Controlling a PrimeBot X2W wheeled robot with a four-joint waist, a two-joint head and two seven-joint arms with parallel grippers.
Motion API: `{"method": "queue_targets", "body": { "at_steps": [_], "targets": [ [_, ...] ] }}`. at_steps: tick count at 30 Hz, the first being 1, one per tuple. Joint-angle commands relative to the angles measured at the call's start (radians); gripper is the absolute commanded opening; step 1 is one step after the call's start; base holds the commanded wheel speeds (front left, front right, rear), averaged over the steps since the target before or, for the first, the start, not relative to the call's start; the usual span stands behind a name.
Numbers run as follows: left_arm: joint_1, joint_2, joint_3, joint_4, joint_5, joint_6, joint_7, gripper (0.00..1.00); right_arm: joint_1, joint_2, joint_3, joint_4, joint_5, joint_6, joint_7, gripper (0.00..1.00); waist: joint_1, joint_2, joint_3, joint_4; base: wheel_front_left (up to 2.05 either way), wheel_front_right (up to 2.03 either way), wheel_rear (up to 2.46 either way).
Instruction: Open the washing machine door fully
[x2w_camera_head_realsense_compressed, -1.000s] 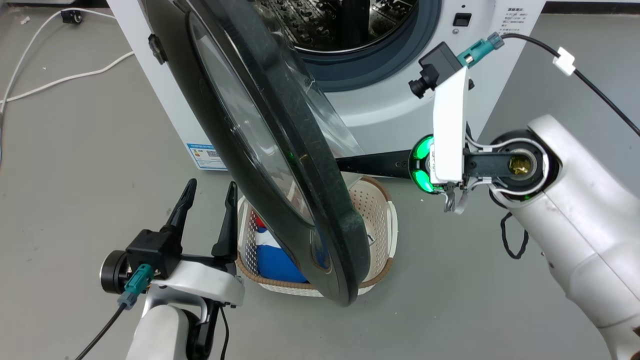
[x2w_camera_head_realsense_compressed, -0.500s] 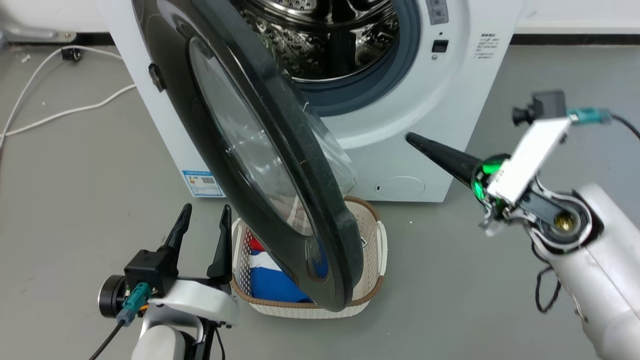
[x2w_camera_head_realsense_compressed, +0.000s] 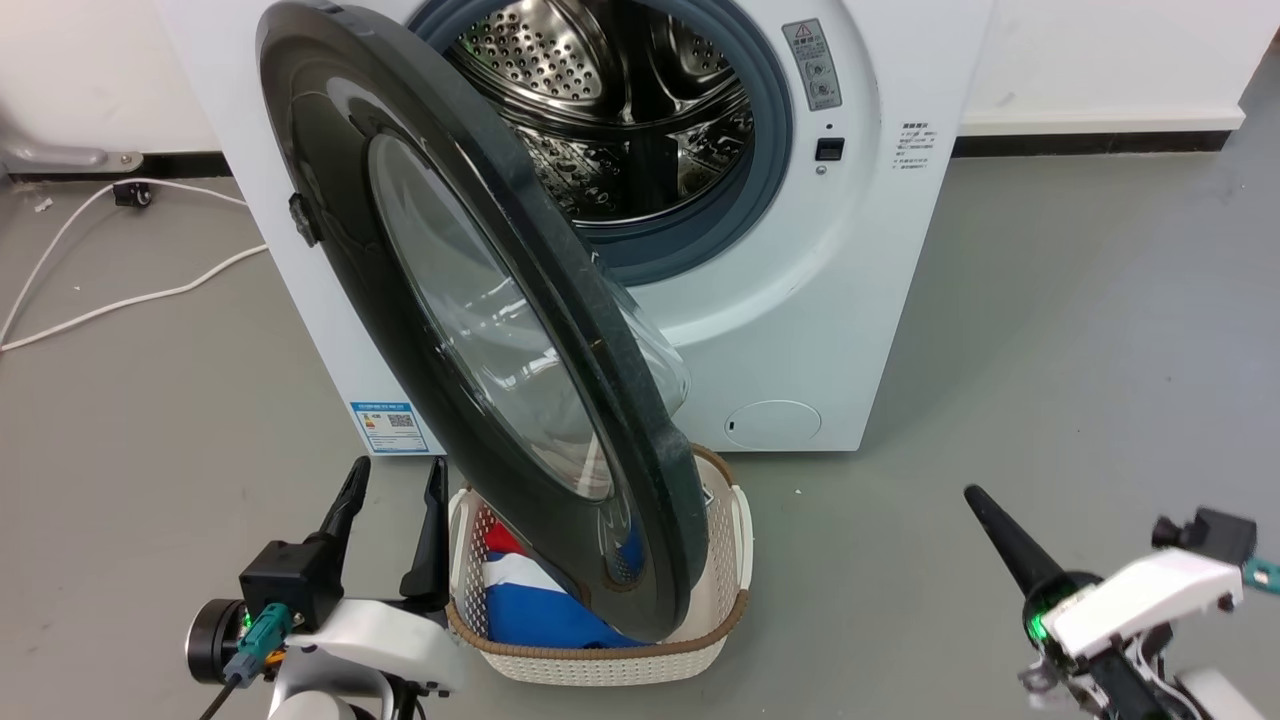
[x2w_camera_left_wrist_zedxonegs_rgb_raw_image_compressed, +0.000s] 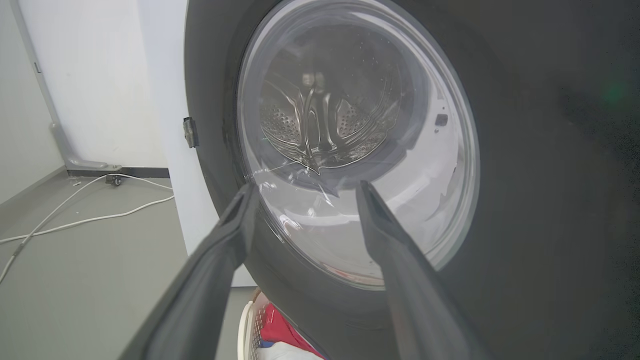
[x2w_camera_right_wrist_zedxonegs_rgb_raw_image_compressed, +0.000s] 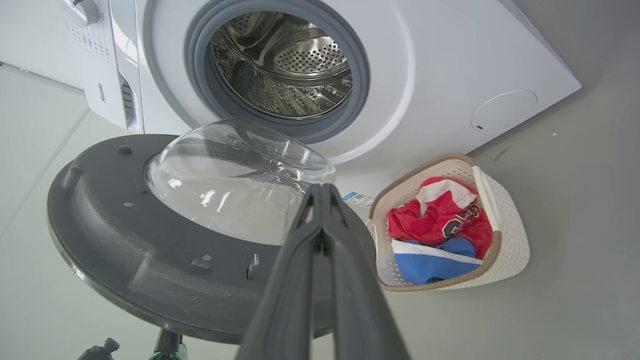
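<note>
Looking from my head: washing machine door (x2w_camera_head_realsense_compressed: 470, 330) stands part-open over the laundry basket (x2w_camera_head_realsense_compressed: 590, 668); swinging wider might clip it. Left wrist: my left gripper (x2w_camera_left_wrist_zedxonegs_rgb_raw_image_compressed: 306, 186) spread, empty, facing the glass. Right wrist: my right gripper (x2w_camera_right_wrist_zedxonegs_rgb_raw_image_compressed: 320, 188) pinched together, clear.

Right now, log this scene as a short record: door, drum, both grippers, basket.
door: washing machine door swung open, away from the opening
drum: steel drum exposed, no laundry visible inside
left gripper: left gripper open, holding nothing, facing the door's outer glass
right gripper: right gripper shut, holding nothing, apart from the door
basket: white basket under the door's lower edge, holding red and blue clothes
</note>
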Motion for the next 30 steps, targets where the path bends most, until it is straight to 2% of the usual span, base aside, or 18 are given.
{"method": "queue_targets", "body": {
  "at_steps": [1,6,7,8,9,10,11,12,15,19,23,26,30],
  "targets": [
    [0.015,0.003,0.009,0.000,-0.006,0.001,-0.003,1.00,0.048,0.007,-0.014,-0.016,-0.019,0.002,-0.053,0.00,0.0002,-0.0001,-0.006,-0.002,0.00,0.00,0.00],
    [0.023,0.002,0.018,0.002,0.000,0.001,-0.003,1.00,0.100,-0.009,-0.038,-0.033,-0.143,0.002,-0.201,0.00,0.0002,-0.0001,-0.015,-0.006,0.00,0.00,0.00],
    [0.024,0.002,0.021,0.002,0.000,0.001,-0.003,1.00,0.104,-0.016,-0.049,-0.029,-0.190,0.002,-0.223,0.13,0.0002,-0.0001,-0.017,-0.007,0.00,0.00,0.00],
    [0.025,0.001,0.022,0.003,0.001,0.001,-0.003,1.00,0.106,-0.015,-0.064,-0.027,-0.230,0.002,-0.237,0.49,0.0002,-0.0001,-0.018,-0.007,0.00,0.00,0.00],
    [0.026,0.001,0.022,0.003,0.001,0.001,-0.003,1.00,0.109,-0.005,-0.082,-0.030,-0.273,0.002,-0.246,0.89,0.0002,-0.0001,-0.020,-0.007,0.00,0.00,0.00],
    [0.026,0.001,0.021,0.004,0.002,0.001,-0.003,1.00,0.114,-0.003,-0.101,-0.024,-0.331,0.002,-0.253,1.00,0.0002,-0.0001,-0.022,-0.006,0.00,0.00,0.00],
    [0.027,0.000,0.021,0.005,0.002,0.001,-0.003,1.00,0.116,-0.004,-0.126,-0.011,-0.401,0.002,-0.256,1.00,0.0002,-0.0001,-0.024,-0.006,0.00,0.00,0.00],
    [0.027,0.000,0.021,0.005,0.002,0.001,-0.003,1.00,0.116,-0.004,-0.126,-0.011,-0.401,0.002,-0.256,1.00,0.0002,-0.0001,-0.024,-0.006,0.00,0.00,0.00],
    [0.028,0.000,0.025,0.005,0.003,0.000,-0.003,1.00,0.110,0.041,-0.250,-0.007,-0.650,0.001,-0.260,1.00,0.0002,-0.0001,-0.029,-0.007,0.00,0.00,0.00],
    [0.033,-0.001,0.028,0.006,0.008,0.001,-0.003,1.00,0.146,0.145,-0.446,-0.089,-1.042,0.001,-0.260,1.00,0.0002,-0.0001,-0.033,-0.007,0.00,0.00,0.00],
    [0.031,0.001,0.028,0.009,0.012,0.001,-0.003,1.00,0.202,0.274,-0.554,-0.252,-1.362,0.001,-0.247,1.00,0.0002,-0.0001,-0.034,-0.006,0.00,0.00,0.00],
    [0.027,0.005,0.026,0.010,0.014,0.000,-0.003,1.00,0.263,0.335,-0.564,-0.351,-1.492,0.001,-0.213,1.00,0.0002,-0.0001,-0.031,-0.004,0.00,0.00,0.00],
    [0.025,0.010,0.025,0.010,0.021,0.001,-0.003,1.00,0.326,0.367,-0.545,-0.396,-1.544,0.001,-0.188,1.00,0.0002,-0.0001,-0.028,-0.007,0.00,0.00,0.00]
  ]
}}
